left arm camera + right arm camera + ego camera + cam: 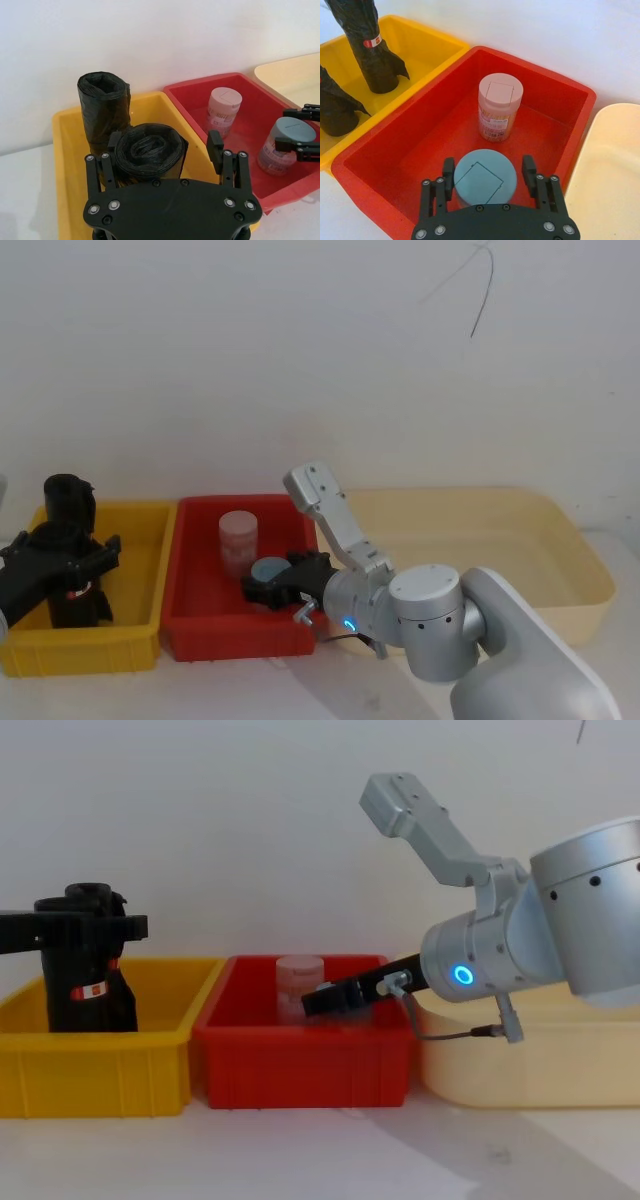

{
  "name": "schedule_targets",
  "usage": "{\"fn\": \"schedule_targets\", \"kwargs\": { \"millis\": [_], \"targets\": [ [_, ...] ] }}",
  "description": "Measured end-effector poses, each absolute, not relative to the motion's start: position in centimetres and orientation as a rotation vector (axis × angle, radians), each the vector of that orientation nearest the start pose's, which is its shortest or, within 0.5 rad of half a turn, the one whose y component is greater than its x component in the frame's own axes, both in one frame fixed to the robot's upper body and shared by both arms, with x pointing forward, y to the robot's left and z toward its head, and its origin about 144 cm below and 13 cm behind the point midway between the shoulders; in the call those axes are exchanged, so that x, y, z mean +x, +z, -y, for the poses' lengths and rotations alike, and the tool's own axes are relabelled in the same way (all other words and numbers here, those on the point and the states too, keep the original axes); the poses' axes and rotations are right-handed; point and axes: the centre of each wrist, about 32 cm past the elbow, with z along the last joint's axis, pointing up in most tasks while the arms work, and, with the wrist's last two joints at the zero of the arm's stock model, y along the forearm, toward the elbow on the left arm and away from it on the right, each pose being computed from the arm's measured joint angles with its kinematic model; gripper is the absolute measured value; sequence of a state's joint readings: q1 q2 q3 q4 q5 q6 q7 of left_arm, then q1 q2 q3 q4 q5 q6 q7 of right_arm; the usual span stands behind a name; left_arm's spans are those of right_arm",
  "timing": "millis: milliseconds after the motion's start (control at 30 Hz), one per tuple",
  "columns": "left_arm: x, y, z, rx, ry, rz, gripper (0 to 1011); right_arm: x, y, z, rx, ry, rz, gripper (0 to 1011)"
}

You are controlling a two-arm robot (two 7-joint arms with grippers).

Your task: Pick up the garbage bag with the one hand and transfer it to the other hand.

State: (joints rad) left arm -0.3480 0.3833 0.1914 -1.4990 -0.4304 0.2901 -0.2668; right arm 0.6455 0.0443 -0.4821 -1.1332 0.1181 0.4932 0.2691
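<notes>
Closest in, saw the left hand [165, 140] released, fingers [222, 155] spread to either side of the bag's [150, 152] crumpled top, one finger touching the plastic or nearly so, the other just clear. Placed the bag upright in the yellow bin [67, 165], toward the tabletop's [220, 695] left edge and well back, with a second roll [102, 100] standing close behind. Noted a red-and-white label band [371, 43] on one roll in the right wrist view; could not tell which of the two. Found the right hand [487, 172] over the red bin [547, 87], near the middle of the tabletop, likewise unclenched, straddling a blue-lidded jar [482, 185] without visibly squeezing it, beside a pink jar [500, 105].

Judged the bag light, soft and springy: thin film wound into a fat roll, likely to dent under a pinch rather than resist. Reckoned the glossy skin slippery, so wanted a firm squeeze across the full width, not a fingertip nip. Thought the best hold a little below the ragged open top, on the tight-wound body, leaving the lower half bare for the right hand to take at the handover. Expected loose flaps near the base to catch on the neighbouring roll during the lift.
</notes>
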Motion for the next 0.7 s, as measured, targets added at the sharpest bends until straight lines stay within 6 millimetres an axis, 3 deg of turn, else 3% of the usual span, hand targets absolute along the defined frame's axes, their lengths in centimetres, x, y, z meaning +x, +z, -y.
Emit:
{"fn": "schedule_targets", "kwargs": {
  "millis": [233,533,700],
  "targets": [
    [54.28,124.54,-28.99,0.061,1.151,-0.065,1001,60.4,124.28,11.12,-0.414,-0.934,-0.098,666],
    [54.28,124.54,-28.99,0.06,1.151,-0.065,970,60.43,124.27,11.13,-0.414,-0.932,-0.1,666],
    [54.28,124.54,-29.0,0.061,1.151,-0.065,844,60.45,124.28,11.13,-0.414,-0.932,-0.101,666]
  ]
}}
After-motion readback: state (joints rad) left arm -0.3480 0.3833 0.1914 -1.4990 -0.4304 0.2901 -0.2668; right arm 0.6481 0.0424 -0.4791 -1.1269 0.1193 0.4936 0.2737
